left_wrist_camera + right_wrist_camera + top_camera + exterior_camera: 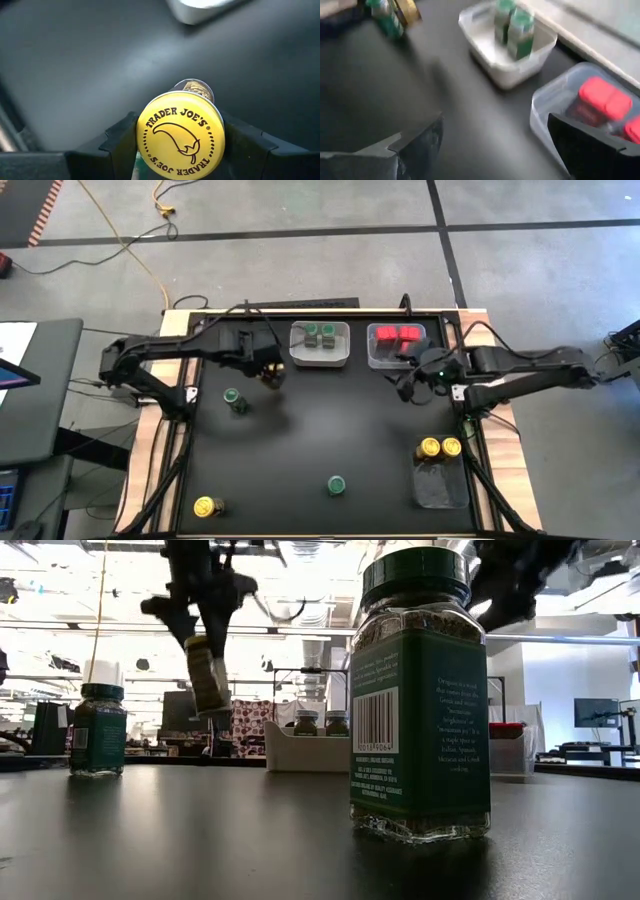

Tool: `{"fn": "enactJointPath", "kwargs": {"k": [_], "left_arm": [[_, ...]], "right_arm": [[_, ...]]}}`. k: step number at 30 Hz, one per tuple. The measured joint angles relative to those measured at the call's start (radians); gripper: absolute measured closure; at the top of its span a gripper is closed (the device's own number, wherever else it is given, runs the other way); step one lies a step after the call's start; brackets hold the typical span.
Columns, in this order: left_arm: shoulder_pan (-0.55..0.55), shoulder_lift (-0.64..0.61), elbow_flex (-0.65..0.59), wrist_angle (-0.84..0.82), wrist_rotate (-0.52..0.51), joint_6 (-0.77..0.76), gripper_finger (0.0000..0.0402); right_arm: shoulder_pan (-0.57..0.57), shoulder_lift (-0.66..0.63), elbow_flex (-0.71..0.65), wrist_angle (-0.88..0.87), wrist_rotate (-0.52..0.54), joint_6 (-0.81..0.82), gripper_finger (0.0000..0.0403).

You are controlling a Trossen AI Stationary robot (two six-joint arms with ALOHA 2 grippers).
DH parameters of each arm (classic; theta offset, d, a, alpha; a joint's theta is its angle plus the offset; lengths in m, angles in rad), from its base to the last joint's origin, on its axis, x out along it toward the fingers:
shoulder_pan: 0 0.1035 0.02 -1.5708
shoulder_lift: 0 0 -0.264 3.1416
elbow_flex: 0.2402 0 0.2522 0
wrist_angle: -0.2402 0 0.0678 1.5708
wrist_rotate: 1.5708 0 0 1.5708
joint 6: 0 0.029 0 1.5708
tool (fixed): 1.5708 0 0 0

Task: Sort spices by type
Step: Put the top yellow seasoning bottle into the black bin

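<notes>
My left gripper (270,370) is shut on a yellow-lidded spice jar (180,136), held in the air in front of the bin of green-lidded jars (320,340). My right gripper (495,150) is open and empty above the table, beside the bin of red boxy containers (397,342). Two green-lidded jars (235,398) (337,485) and one yellow-lidded jar (207,506) stand upright on the black table. Two more yellow-lidded jars (440,448) stand in a clear bin near the right front corner. My left gripper pinches the yellow-lidded jar between its two fingers (122,142), just under the lid (150,150), one finger on each side. The jar is lifted clear of the table and hangs tilted, its glass body (205,675) pointing down and away from the lid.
The bin of green jars (300,748) and the bin of red containers (555,115) sit side by side along the far edge. The clear bin (440,485) lies at the right front. The black table (300,440) is bare between the jars. Wooden edges and cables frame it.
</notes>
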State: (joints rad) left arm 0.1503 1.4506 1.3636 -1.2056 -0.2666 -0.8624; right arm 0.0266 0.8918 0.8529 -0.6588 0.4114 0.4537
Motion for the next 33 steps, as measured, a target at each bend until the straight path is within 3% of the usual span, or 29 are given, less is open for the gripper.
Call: {"fn": "enactJointPath", "kwargs": {"k": [9,15,27,33], "left_arm": [[-0.157,0.034,0.089,0.07,0.002,0.027,0.0168],[-0.189,0.186,0.245,0.071,0.028,0.041,0.0168],[-0.25,0.615,0.741,0.023,0.029,0.107,0.0168],[-0.278,0.803,0.954,-0.11,0.033,0.09,0.0168]], "right_arm": [[0.079,0.031,0.128,-0.456,-0.108,0.209,0.0017],[0.148,0.031,0.13,-0.632,-0.13,0.385,0.0017],[0.242,0.024,0.13,-0.643,-0.129,0.404,0.0017],[0.244,0.024,0.13,-0.643,-0.129,0.387,0.0017]]}}
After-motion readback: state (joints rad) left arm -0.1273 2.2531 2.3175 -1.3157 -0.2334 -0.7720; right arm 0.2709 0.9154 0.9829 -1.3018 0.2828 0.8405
